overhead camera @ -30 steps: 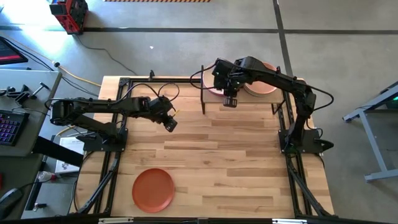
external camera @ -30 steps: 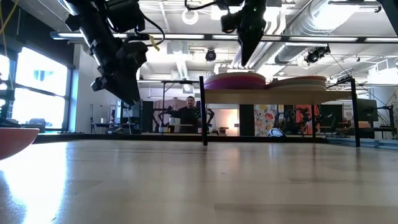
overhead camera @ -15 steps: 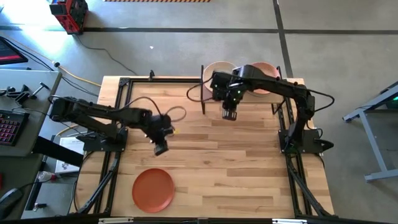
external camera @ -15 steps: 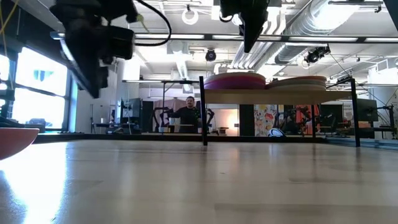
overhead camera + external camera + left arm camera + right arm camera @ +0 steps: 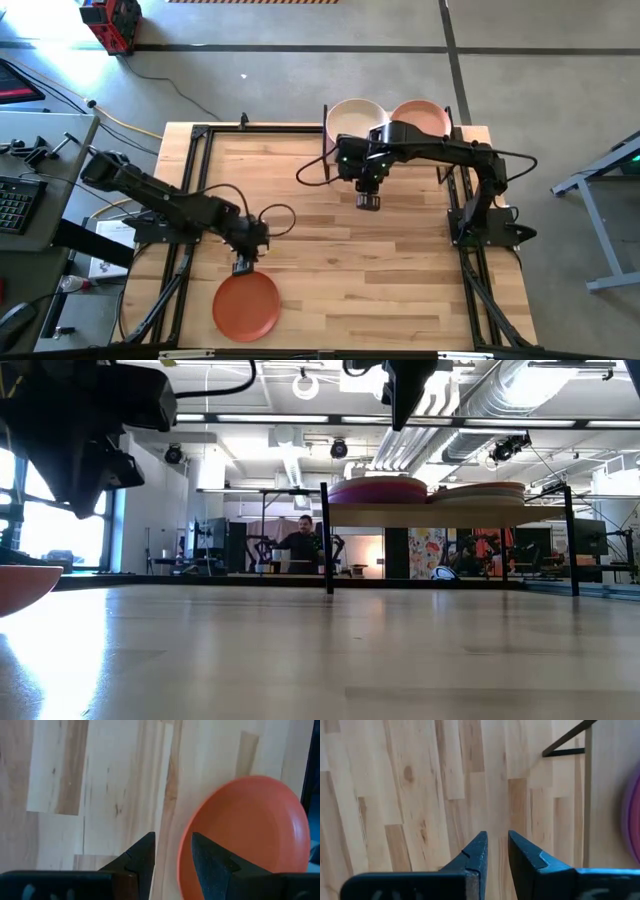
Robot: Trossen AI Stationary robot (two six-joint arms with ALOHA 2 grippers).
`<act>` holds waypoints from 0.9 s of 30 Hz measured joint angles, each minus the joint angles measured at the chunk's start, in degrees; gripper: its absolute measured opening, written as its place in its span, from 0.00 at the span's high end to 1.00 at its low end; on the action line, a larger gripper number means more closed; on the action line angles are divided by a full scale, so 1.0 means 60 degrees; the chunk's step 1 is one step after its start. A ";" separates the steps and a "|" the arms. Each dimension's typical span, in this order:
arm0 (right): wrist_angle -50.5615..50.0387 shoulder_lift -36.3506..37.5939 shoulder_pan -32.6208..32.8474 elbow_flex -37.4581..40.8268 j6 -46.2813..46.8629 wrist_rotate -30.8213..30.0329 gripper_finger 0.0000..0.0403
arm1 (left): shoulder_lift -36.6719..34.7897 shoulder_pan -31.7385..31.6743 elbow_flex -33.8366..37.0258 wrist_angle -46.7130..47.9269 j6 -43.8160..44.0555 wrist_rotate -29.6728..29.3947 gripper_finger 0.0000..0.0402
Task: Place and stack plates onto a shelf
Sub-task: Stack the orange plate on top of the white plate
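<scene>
Matte orange-red plate (image 5: 246, 306) — smooth, light-wood tabletop (image 5: 400, 270), faintly sheened.

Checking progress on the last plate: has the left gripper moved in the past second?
Yes. In the high view the left gripper has travelled from mid-table toward the near edge, now at the orange-red plate's rim.

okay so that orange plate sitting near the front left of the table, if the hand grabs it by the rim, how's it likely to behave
The orange plate looks rigid and shallow, so it probably lifts flat without flexing. Its matte surface suggests a rim pinch would hold, though held by one edge it may droop or swing. It lies flat on the table, so it is unlikely to roll. The left hand is open, one finger over the rim.
</scene>
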State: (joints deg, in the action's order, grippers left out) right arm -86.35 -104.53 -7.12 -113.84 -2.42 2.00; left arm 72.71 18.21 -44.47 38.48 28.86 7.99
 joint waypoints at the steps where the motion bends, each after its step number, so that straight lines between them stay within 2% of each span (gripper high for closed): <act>1: 0.0000 0.0000 0.0038 0.0000 0.0014 0.0000 0.87 | 0.0000 0.0110 0.0000 0.0007 0.0009 -0.0032 0.71; 13: -0.0004 0.0000 0.0394 0.0000 0.0015 -0.0004 0.87 | 0.0073 0.1185 0.0000 0.0260 0.0782 -0.0721 0.71; 27: -0.0007 0.0000 0.0394 0.0004 0.0416 -0.0004 0.87 | 0.1605 0.1629 0.0011 0.0163 0.0888 -0.0670 0.71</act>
State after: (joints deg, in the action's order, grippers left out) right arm -86.39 -104.53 -4.75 -113.82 0.08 1.98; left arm 82.34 27.99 -44.40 39.46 34.19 3.97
